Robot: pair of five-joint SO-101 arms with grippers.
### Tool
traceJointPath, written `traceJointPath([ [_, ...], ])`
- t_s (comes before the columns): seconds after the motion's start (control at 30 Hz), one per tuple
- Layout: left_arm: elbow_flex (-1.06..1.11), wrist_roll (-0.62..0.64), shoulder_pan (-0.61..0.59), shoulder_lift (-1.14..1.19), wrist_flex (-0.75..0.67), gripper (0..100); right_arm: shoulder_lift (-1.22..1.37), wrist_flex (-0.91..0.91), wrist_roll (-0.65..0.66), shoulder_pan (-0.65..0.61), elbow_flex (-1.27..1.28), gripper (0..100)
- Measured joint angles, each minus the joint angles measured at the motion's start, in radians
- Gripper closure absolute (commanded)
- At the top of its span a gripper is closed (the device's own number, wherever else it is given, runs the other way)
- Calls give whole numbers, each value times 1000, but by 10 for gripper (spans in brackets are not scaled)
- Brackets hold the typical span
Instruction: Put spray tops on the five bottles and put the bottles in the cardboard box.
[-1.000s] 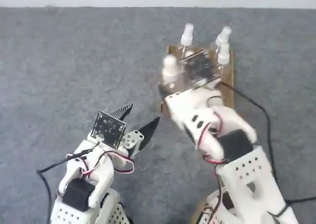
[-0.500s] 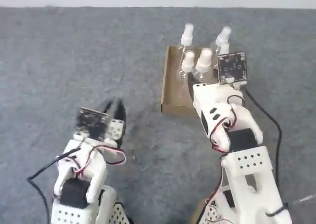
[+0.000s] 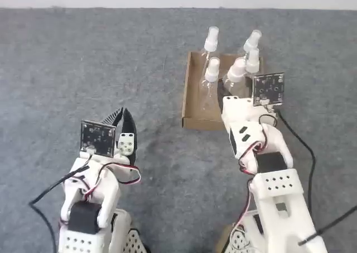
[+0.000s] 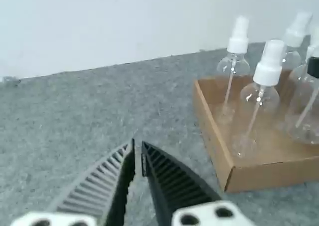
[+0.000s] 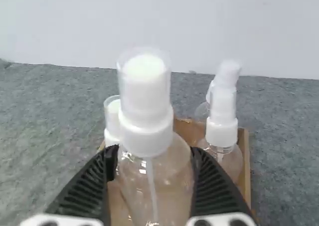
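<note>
Spray bottle [image 5: 145, 101]: clamped upright in right gripper [image 5: 152, 158] over cardboard box [image 3: 188, 96], 1 o'clock, for lowering. Left gripper [image 4: 138, 153]: closed empty, 9 o'clock.

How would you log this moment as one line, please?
left fingers: shut, empty | right fingers: shut on spray bottle | cardboard box: four more spray-topped bottles inside

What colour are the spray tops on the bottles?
White; the spray tops show best in the right wrist view.

No readable print anywhere — none on the bottles [image 3: 210, 88], none on the cardboard box [image 3: 201, 122].
</note>
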Motion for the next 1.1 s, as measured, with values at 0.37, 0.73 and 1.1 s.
traceJointPath([
  [0.37,0,0,0,0,0,990,180,-146,0,6,0,993],
  [0.73,0,0,0,0,0,990,298,-307,0,3,84,993],
  [1.1,0,0,0,0,0,989,400,-410,0,9,115,991],
])
